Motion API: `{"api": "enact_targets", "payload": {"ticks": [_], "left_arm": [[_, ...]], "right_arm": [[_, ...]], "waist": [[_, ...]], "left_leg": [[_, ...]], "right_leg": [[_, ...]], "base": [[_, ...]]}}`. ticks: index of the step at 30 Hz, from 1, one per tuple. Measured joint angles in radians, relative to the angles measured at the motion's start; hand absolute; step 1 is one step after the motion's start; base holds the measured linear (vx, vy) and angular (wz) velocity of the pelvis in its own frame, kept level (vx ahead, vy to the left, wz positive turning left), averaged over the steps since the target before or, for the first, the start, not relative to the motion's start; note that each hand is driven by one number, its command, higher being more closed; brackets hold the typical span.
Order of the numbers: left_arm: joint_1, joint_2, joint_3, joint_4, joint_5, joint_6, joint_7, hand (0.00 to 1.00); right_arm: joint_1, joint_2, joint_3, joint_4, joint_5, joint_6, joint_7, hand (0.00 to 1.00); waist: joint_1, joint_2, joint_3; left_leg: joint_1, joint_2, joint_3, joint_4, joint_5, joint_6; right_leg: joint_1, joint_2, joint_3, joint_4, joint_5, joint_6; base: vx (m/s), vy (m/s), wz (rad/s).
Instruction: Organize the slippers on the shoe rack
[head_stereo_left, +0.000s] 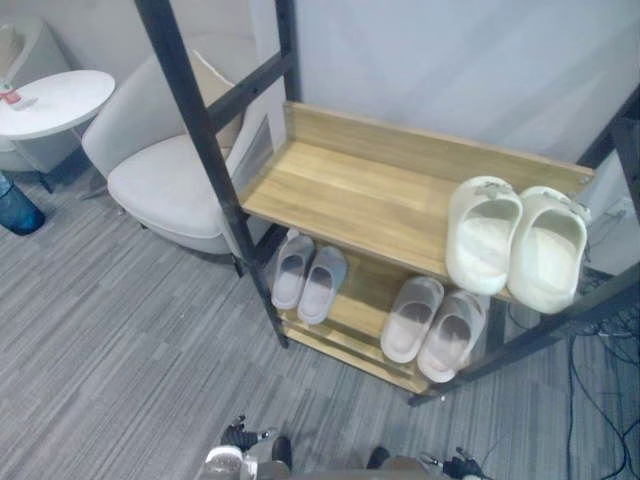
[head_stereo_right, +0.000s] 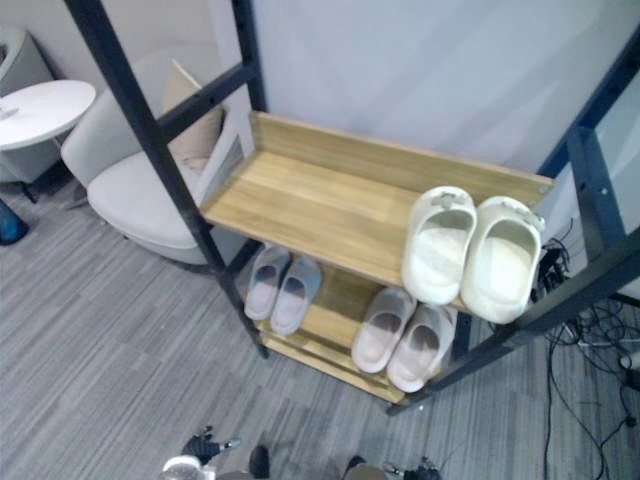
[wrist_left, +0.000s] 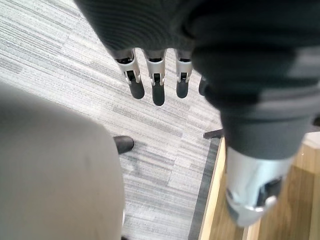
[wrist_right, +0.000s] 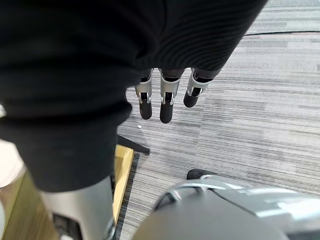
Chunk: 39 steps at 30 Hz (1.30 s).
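The left hand (wrist_left: 157, 91) and the right hand (wrist_right: 167, 109) hang over the grey carpet (head_stereo_left: 100, 350), fingers straight and relaxed, holding nothing. Ahead stands the black-framed shoe rack (head_stereo_left: 210, 150). On its lower shelf (head_stereo_left: 365, 290) lie two pairs side by side: the small grey slippers (head_stereo_left: 292, 268) at the left, the beige slippers (head_stereo_left: 412, 318) at the right. On the upper shelf (head_stereo_left: 350, 190) the cream slippers (head_stereo_left: 483, 235) sit together at the right end. Beyond the rack's left side stand a pale armchair (head_stereo_left: 165, 180) and a round white table (head_stereo_left: 55, 100).
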Motion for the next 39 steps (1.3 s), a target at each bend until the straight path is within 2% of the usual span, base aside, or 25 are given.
{"api": "enact_targets", "payload": {"ticks": [1,3,6,9,11,14,16,17,18,19,20,22,23,24,25,26,27,29,30,31,32,34,36,37,39], "left_arm": [[-0.005,0.001,-0.014,0.000,-0.007,0.000,0.001,0.00],[-0.038,-0.010,-0.040,-0.007,-0.010,-0.001,0.001,0.00],[-0.039,-0.008,-0.054,-0.039,-0.011,-0.006,0.002,0.00],[-0.039,0.000,-0.051,-0.038,-0.018,-0.006,0.001,0.00],[-0.031,-0.004,-0.034,-0.037,-0.018,-0.005,0.001,0.00],[-0.021,-0.013,-0.013,-0.037,-0.018,-0.005,0.001,0.00],[-0.017,-0.012,-0.014,-0.039,-0.017,-0.005,0.001,0.00],[-0.017,-0.018,-0.016,-0.044,-0.015,-0.005,0.001,0.00],[-0.017,-0.023,-0.015,-0.051,-0.012,-0.003,-0.001,0.00],[-0.020,-0.026,-0.014,-0.059,-0.006,-0.002,0.001,0.00],[-0.039,-0.023,-0.011,-0.060,-0.006,-0.005,0.001,0.00],[-0.067,-0.021,-0.011,-0.068,-0.006,-0.007,0.000,0.00],[-0.065,-0.019,-0.003,-0.069,-0.007,-0.005,0.001,0.00],[-0.057,-0.023,0.009,-0.062,-0.007,-0.004,0.002,0.00],[-0.047,-0.029,0.010,-0.055,-0.007,-0.002,0.002,0.00],[-0.041,-0.028,0.008,-0.053,-0.007,-0.002,0.000,0.00],[-0.047,-0.015,0.006,-0.058,-0.009,-0.002,0.002,0.00],[-0.045,-0.009,0.007,-0.052,-0.016,-0.001,0.003,0.00],[-0.046,-0.009,0.005,-0.041,-0.025,-0.002,0.003,0.00],[-0.047,-0.006,0.005,-0.032,-0.027,0.001,0.004,0.00],[-0.048,-0.006,0.006,-0.031,-0.028,0.005,0.006,0.00],[-0.044,-0.009,0.006,-0.020,-0.029,0.005,0.017,0.00],[-0.049,-0.012,0.008,-0.017,-0.029,0.008,0.020,0.00],[-0.060,-0.015,0.013,-0.017,-0.028,0.007,0.020,0.00],[-0.063,-0.008,0.016,-0.017,-0.027,0.006,0.019,0.00]], "right_arm": [[-0.001,0.002,0.000,-0.002,-0.001,0.000,0.000,0.00],[0.004,0.007,-0.004,-0.001,-0.001,0.001,-0.001,0.00],[-0.014,0.001,-0.008,0.002,-0.004,0.001,-0.002,0.00],[-0.028,0.020,-0.010,-0.027,-0.004,0.000,-0.008,0.00],[-0.045,0.034,-0.006,-0.032,-0.025,-0.002,-0.007,0.00],[-0.062,0.054,0.010,-0.035,-0.039,-0.002,-0.007,0.00],[-0.070,0.067,0.011,-0.030,-0.039,-0.002,-0.007,0.00],[-0.071,0.061,0.008,-0.031,-0.039,-0.002,-0.007,0.00],[-0.076,0.058,-0.002,-0.029,-0.039,-0.001,-0.008,0.00],[-0.082,0.059,-0.010,-0.035,-0.039,0.000,-0.009,0.00],[-0.078,0.066,-0.016,-0.034,-0.037,0.000,-0.010,0.00],[-0.073,0.064,-0.020,-0.034,-0.037,0.001,-0.017,0.00],[-0.072,0.066,-0.019,-0.039,-0.037,0.001,-0.020,0.00],[-0.062,0.066,-0.018,-0.050,-0.037,0.002,-0.022,0.00],[-0.054,0.065,-0.016,-0.068,-0.037,0.002,-0.022,0.00],[-0.057,0.067,-0.017,-0.067,-0.037,0.004,-0.023,0.00],[-0.058,0.070,-0.014,-0.069,-0.037,0.006,-0.022,0.00],[-0.055,0.071,-0.009,-0.067,-0.037,0.012,-0.021,0.00],[-0.061,0.072,-0.008,-0.074,-0.037,0.011,-0.020,0.00],[-0.072,0.068,-0.007,-0.073,-0.037,0.009,-0.019,0.00],[-0.080,0.069,-0.004,-0.072,-0.037,0.009,-0.019,0.00],[-0.083,0.068,0.010,-0.070,-0.037,0.008,-0.019,0.00],[-0.087,0.067,0.011,-0.070,-0.035,0.001,-0.019,0.00],[-0.098,0.065,0.011,-0.072,-0.034,-0.007,-0.018,0.00],[-0.103,0.065,0.010,-0.075,-0.032,-0.017,-0.019,0.00]], "waist": [[-0.001,-0.003,0.000],[-0.015,0.001,0.002],[-0.004,0.010,-0.002],[0.010,0.002,-0.001],[0.040,0.000,0.000],[0.045,0.006,0.005],[0.045,0.006,0.017],[0.038,0.021,0.027],[0.037,0.036,0.039],[0.026,0.035,0.042],[0.011,-0.001,0.056],[0.026,-0.004,0.059],[0.023,-0.005,0.059],[0.024,0.012,0.050],[0.028,0.035,0.038],[0.036,0.036,0.041],[0.038,0.009,0.038],[0.042,-0.007,0.042],[0.040,-0.003,0.045],[0.034,0.003,0.050],[0.025,0.004,0.050],[0.028,0.007,0.052],[0.025,0.011,0.055],[0.024,0.021,0.062],[0.007,0.018,0.065]], "left_leg": [[-0.010,-0.011,-0.012,0.019,0.001,-0.003],[-0.042,-0.048,-0.112,0.030,0.006,-0.004],[-0.029,-0.058,-0.229,-0.046,0.062,-0.014],[-0.015,-0.047,-0.285,-0.126,0.133,-0.025],[-0.027,-0.045,-0.300,-0.146,0.171,-0.031],[-0.069,-0.043,-0.290,-0.144,0.215,-0.028],[-0.088,-0.053,-0.220,-0.146,0.267,-0.006],[-0.105,-0.047,-0.129,-0.140,0.263,0.021],[-0.131,-0.027,-0.020,-0.101,0.176,0.065],[-0.159,-0.019,0.048,-0.068,0.117,0.113],[-0.184,-0.006,0.144,-0.004,0.056,0.123],[-0.260,0.051,0.250,0.275,0.002,0.169],[-0.277,0.076,0.266,0.382,-0.043,0.171],[-0.263,0.110,0.273,0.471,-0.117,0.131],[-0.241,0.120,0.261,0.430,-0.189,0.078],[-0.246,0.098,0.252,0.425,-0.212,0.084],[-0.258,0.048,0.239,0.420,-0.230,0.099],[-0.240,-0.015,0.208,0.432,-0.262,0.119],[-0.222,-0.040,0.191,0.429,-0.269,0.133],[-0.201,-0.054,0.172,0.422,-0.265,0.142],[-0.158,-0.073,0.145,0.388,-0.265,0.146],[-0.077,-0.097,0.121,0.303,-0.246,0.153],[-0.004,-0.115,0.078,0.218,-0.233,0.154],[0.054,-0.118,0.042,0.160,-0.224,0.150],[0.121,-0.133,-0.017,0.092,-0.212,0.135]], "right_leg": [[-0.010,0.002,0.043,0.030,-0.025,0.005],[-0.012,0.073,0.256,0.062,-0.033,-0.051],[0.006,0.110,0.357,0.065,-0.017,-0.071],[0.060,0.124,0.329,-0.020,-0.011,-0.074],[0.098,0.136,0.299,-0.099,0.008,-0.068],[0.111,0.147,0.254,-0.143,0.018,-0.067],[0.121,0.147,0.224,-0.142,0.020,-0.070],[0.131,0.150,0.182,-0.143,0.025,-0.077],[0.149,0.170,0.136,-0.157,0.021,-0.076],[0.160,0.170,0.106,-0.188,0.012,-0.078],[0.171,0.148,0.067,-0.242,0.015,-0.096],[0.161,0.113,-0.031,-0.222,0.029,-0.095],[0.164,0.105,-0.056,-0.211,0.023,-0.086],[0.167,0.106,-0.088,-0.199,0.011,-0.065],[0.156,0.113,-0.102,-0.169,-0.006,-0.040],[0.140,0.096,-0.100,-0.130,-0.031,-0.026],[0.109,0.059,-0.071,-0.076,-0.072,-0.004],[0.068,-0.013,-0.024,0.099,-0.084,0.013],[-0.001,-0.038,0.060,0.258,-0.061,-0.031],[-0.041,-0.026,0.137,0.357,-0.069,-0.042],[-0.085,0.025,0.233,0.429,-0.089,-0.022],[-0.143,0.108,0.302,0.424,-0.112,-0.014],[-0.198,0.184,0.311,0.320,-0.114,-0.019],[-0.238,0.245,0.321,0.212,-0.087,-0.027],[-0.265,0.284,0.326,0.062,0.008,-0.051]], "base": [[0.03,-0.031,0.60],[0.08,-0.063,1.26],[0.10,-0.029,1.26],[0.07,-0.074,0.88],[-0.02,-0.042,0.59],[-0.08,-0.009,0.67],[-0.13,0.014,0.72],[-0.21,0.033,0.93],[-0.20,0.011,1.11],[-0.21,0.002,1.52],[-0.23,0.040,1.62],[-0.19,0.068,1.25],[-0.05,0.074,1.06],[0.00,0.135,1.08],[0.05,0.160,0.96],[0.07,0.202,0.86],[0.07,0.171,0.82],[0.25,0.267,0.76],[0.33,0.293,0.62],[0.32,0.243,0.70],[0.29,0.142,0.65],[0.37,0.119,0.61],[0.37,0.078,0.59],[0.32,0.039,0.64],[0.46,0.021,1.03]]}}
